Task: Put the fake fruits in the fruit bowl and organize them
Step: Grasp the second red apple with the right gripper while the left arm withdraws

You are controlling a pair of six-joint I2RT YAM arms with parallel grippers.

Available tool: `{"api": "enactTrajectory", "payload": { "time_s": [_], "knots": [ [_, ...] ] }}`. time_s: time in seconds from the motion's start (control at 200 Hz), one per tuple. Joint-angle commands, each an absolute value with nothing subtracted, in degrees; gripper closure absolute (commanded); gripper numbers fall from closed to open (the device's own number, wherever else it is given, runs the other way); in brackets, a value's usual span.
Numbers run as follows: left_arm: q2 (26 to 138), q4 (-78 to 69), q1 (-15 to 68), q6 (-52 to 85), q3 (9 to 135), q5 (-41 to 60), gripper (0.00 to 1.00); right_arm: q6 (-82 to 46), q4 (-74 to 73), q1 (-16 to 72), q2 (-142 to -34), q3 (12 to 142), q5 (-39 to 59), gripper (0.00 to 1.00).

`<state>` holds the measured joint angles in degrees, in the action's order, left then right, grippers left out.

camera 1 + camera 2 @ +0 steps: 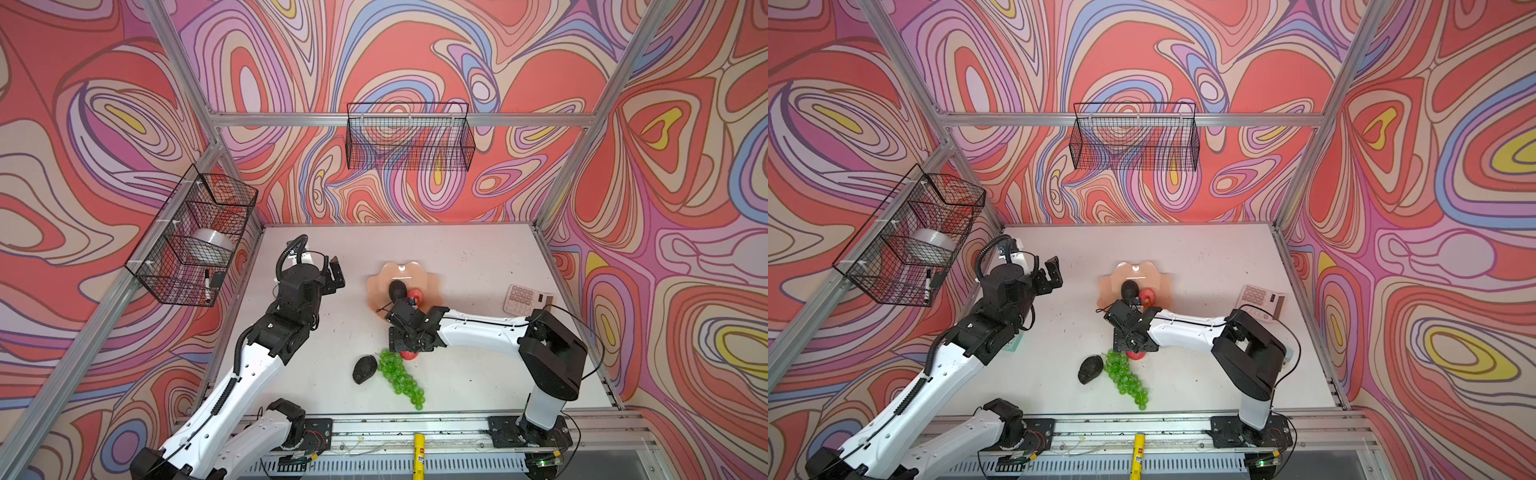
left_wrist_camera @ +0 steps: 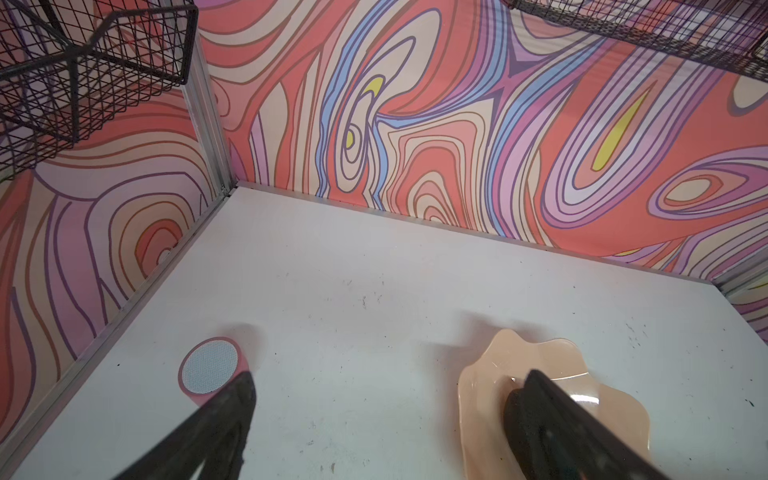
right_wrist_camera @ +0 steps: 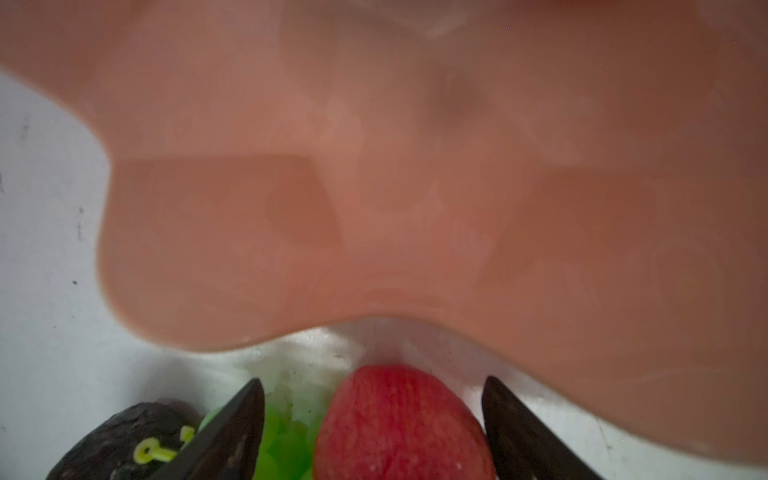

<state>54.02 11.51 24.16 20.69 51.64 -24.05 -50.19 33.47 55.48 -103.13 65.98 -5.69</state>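
On the white table [image 1: 478,374] the peach-pink fruit bowl [image 1: 430,286] sat toward the back, an avocado in the bowl [image 1: 397,288] and an apple in the bowl [image 1: 415,296] side by side inside it. Nearer the front lay the grapes [image 1: 401,379], a second avocado [image 1: 365,368] just beside them — and a second apple [image 3: 403,424] between the spread fingers of the right gripper [image 3: 374,432], gaps showing on both sides. The left gripper [image 1: 333,272] hung wide open, holding nothing, well apart from the fruit, near a pink speaker [image 2: 212,370]. A calculator [image 1: 524,300] lay at the right.
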Motion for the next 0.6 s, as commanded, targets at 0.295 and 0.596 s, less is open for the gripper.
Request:
{"api": "enactTrajectory", "payload": {
  "time_s": [0.295,0.596],
  "knots": [
    [53.04,12.57,23.57,21.82,51.26,-24.12,0.0,-49.75,35.89,55.67,-103.63,63.64,-7.55,0.27],
    [53.0,12.57,23.51,21.78,51.33,-24.24,0.0,-50.58,35.41,55.43,-100.56,60.88,-9.9,0.4]
  ]
}}
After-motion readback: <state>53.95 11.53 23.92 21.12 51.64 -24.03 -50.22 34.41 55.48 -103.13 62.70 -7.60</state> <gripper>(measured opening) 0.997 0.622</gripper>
